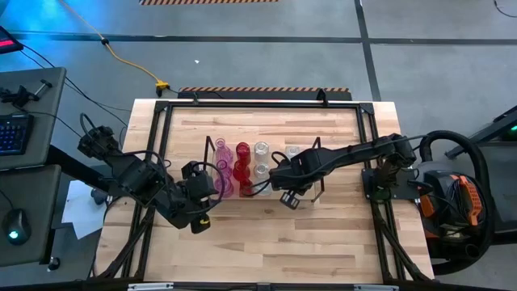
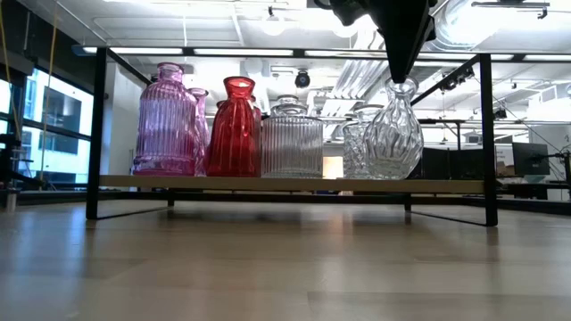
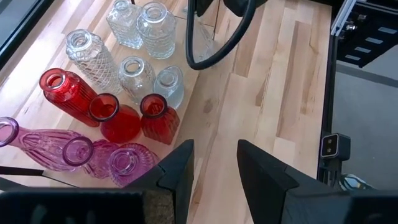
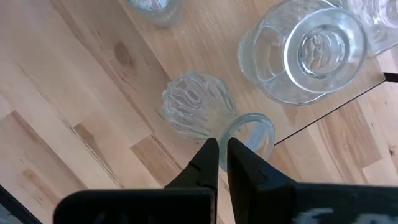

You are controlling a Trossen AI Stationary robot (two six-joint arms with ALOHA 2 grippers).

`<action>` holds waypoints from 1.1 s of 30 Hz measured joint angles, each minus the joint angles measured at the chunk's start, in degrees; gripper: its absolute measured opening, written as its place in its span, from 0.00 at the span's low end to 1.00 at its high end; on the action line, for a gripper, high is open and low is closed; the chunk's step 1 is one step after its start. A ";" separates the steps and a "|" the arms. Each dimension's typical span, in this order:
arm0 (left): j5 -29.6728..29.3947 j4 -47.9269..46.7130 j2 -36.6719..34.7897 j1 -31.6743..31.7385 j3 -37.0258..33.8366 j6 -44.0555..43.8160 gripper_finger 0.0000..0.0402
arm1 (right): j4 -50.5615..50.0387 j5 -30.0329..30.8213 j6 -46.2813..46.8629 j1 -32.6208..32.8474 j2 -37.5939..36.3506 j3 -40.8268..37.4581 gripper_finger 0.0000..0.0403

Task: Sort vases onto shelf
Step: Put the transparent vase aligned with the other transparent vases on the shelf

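Observation:
The shelf is a light board on dark wire frames in the table's middle. On it stand pink vases, red vases and clear vases, grouped by colour in the high view: pink, red, clear. My right gripper comes down from above, shut on a round clear vase at the shelf's right end. My left gripper is open. It hovers over the bare table near the pink vases, touching nothing, and shows in the high view. My right gripper holds the round clear vase by the rim of its mouth. The rim's wall is pinched between the fingers, one finger seemingly inside the mouth and one outside. The fingers point down from above. The vase stands upright with its base on the shelf board.
A dark metal frame runs around the tabletop. A black cable loop hangs from my right arm over the shelf. The near half of the table is bare wood. A keyboard and a mouse lie on a desk to the left.

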 joint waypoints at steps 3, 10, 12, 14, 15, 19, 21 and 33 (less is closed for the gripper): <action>-0.02 0.00 -0.01 -0.12 0.00 0.00 0.29 | 0.02 0.02 -0.41 0.07 0.00 0.00 0.00; -0.15 -0.02 0.00 -0.12 0.00 0.21 0.29 | -0.40 0.48 -1.07 0.26 0.02 0.00 0.00; -0.17 -0.04 0.00 -0.12 0.00 0.33 0.29 | -0.39 0.55 -1.49 0.24 0.04 0.00 0.00; -0.17 -0.04 -0.01 -0.10 0.00 0.33 0.29 | -0.42 1.00 -1.69 0.25 0.04 0.00 0.00; -0.17 -0.04 0.00 -0.10 0.00 0.33 0.29 | -0.42 1.38 -1.71 0.26 0.07 0.00 0.00; -0.17 -0.04 0.01 -0.10 0.00 0.33 0.29 | -0.51 1.79 -2.11 0.22 0.09 0.00 0.00; -0.17 -0.04 -0.01 -0.10 0.00 0.33 0.29 | -0.50 1.96 -2.13 0.22 0.09 0.00 0.00; -0.22 -0.04 0.01 -0.08 0.00 0.37 0.29 | 5.07 -1.41 -1.95 0.22 0.15 0.02 0.00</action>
